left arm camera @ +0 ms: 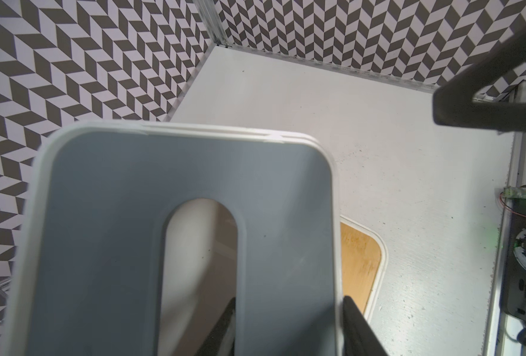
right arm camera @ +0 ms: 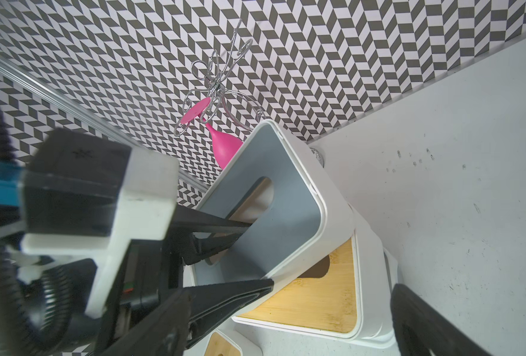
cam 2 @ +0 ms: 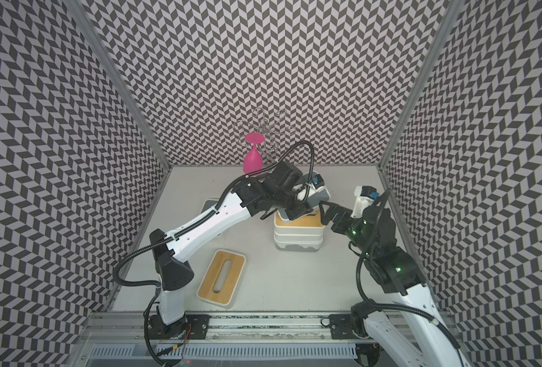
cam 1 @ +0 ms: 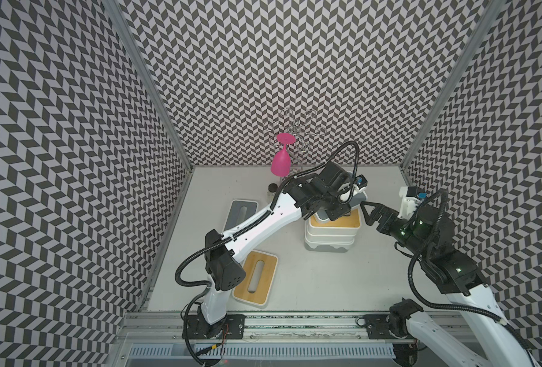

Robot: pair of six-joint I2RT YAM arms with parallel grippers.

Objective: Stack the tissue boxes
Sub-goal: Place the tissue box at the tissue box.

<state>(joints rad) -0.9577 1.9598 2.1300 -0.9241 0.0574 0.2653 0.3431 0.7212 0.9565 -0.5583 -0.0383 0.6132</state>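
While clamping box (left arm camera: 194, 166), L arm (cam 1: 263, 227) outstretched.

Table (cam 1: 327, 286) holds stack (cam 1: 330, 243), tan box (cam 1: 268, 270), grey box (cam 1: 251, 206), jar (cam 1: 272, 190).

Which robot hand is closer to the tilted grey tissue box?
Left. The left gripper is shut on the grey-lidded tissue box, one finger through its slot. The right gripper stands open beside it, holding nothing.

Counter (cam 1: 327, 286) free front-centre, between bamboo-lid box (cam 1: 255, 275) and stack (cam 1: 330, 241) | left: flat grey-lid box (cam 1: 241, 211) under left arm (cam 1: 263, 227) | back: wire rack (cam 1: 295, 127), pink goblet (cam 1: 279, 162), jar (cam 1: 272, 188) | tilted grey-lid box (right arm camera: 274, 222) over stack; right gripper (cam 1: 367, 213) close beside, jaws wide.
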